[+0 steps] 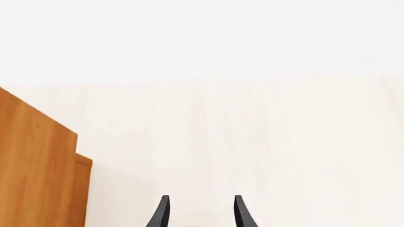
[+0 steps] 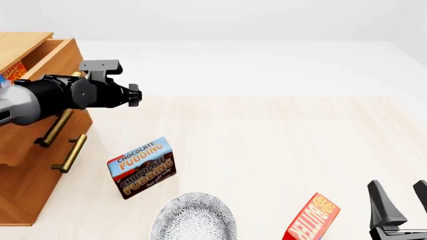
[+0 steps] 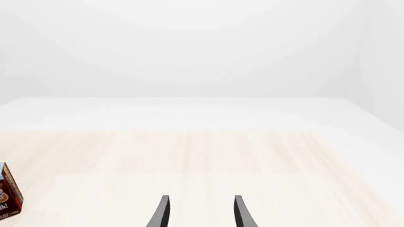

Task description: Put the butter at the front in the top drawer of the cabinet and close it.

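**Front butter still on table, top drawer open, both arms empty**

Table [image 2: 280, 145] pale wood, carries everything. Cabinet [image 2: 27, 180] at far left of front view, warm brown, two brass bar handles showing. Top drawer [image 2: 57, 60] pulled out, open on top; orange-red carton with lettering visible inside at its left edge, looks like the other butter. Left arm reaching across in front of the drawer, left gripper [image 1: 200, 213] past the cabinet side, fingers [image 1: 162, 210] parted moderately, nothing between them. Right gripper [image 2: 400, 202] low at near right of the table, fingers parted about the same, empty. Patterned plate [image 2: 193, 217] at near centre. Chocolate Pudding box [image 2: 141, 167] upright between cabinet and plate, not the target. Butter [image 2: 312, 220] standing tilted at the near edge, just left of the right gripper, not touching it, well apart from the drawer.

Step in hand, judged: right arm picks the butter. To do well: swing left over the carton, align fingers across its narrow faces, descend, close firmly without tipping it. Carry high over pudding box and plate. Risk: left arm blocks the drawer mouth; clear it first, keep it ready for the push shut.
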`<control>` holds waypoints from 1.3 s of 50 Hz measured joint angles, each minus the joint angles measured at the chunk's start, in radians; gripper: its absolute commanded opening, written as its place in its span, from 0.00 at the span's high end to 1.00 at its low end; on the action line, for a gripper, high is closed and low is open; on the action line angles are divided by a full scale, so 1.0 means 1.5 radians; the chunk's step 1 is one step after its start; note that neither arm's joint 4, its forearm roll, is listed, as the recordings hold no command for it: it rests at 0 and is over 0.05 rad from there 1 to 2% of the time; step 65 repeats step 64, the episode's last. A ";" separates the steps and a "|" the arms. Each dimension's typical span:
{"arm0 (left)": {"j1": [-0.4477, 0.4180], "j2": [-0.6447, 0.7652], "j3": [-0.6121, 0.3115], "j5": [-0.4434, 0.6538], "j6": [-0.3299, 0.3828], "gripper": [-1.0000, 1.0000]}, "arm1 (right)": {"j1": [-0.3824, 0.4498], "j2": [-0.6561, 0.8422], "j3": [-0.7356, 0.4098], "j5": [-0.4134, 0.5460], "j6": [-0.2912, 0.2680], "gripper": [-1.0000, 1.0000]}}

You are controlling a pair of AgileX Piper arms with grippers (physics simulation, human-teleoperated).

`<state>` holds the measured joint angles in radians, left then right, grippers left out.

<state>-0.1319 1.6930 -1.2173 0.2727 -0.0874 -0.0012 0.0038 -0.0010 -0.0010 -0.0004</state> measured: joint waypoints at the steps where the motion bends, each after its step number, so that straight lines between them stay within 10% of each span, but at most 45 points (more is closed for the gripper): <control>1: 0.003 -0.001 0.001 0.000 0.000 0.00 | 0.000 0.000 0.000 0.000 0.000 0.00; 65: 0.088 -0.065 0.045 0.020 0.008 0.00 | 0.000 0.000 0.000 0.000 0.000 0.00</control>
